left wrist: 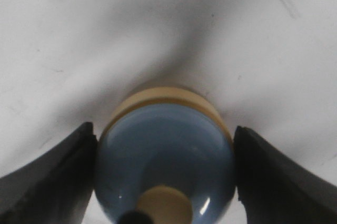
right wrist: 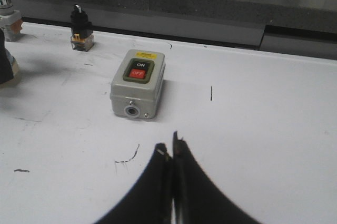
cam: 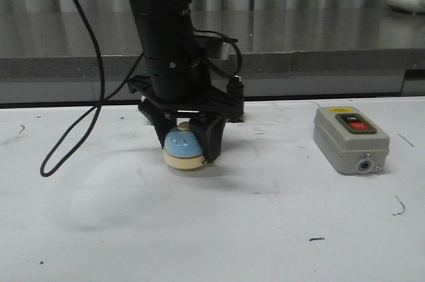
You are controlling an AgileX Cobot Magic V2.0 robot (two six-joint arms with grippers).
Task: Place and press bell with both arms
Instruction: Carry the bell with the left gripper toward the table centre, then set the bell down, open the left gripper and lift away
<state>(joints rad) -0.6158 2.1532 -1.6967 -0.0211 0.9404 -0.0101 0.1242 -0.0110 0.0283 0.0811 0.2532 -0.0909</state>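
The bell, a light-blue dome on a cream base with a cream button, rests on the white table left of centre. My left gripper comes down from above and its black fingers press both sides of the dome. In the left wrist view the bell fills the gap between the two fingers of the left gripper. My right gripper is shut and empty, over the table on the near side of the grey switch box. It is outside the front view.
A grey switch box with ON and OFF buttons sits at the right, also in the right wrist view. A black-knobbed switch and a green-capped push button stand near the table's back edge. A black cable loops left.
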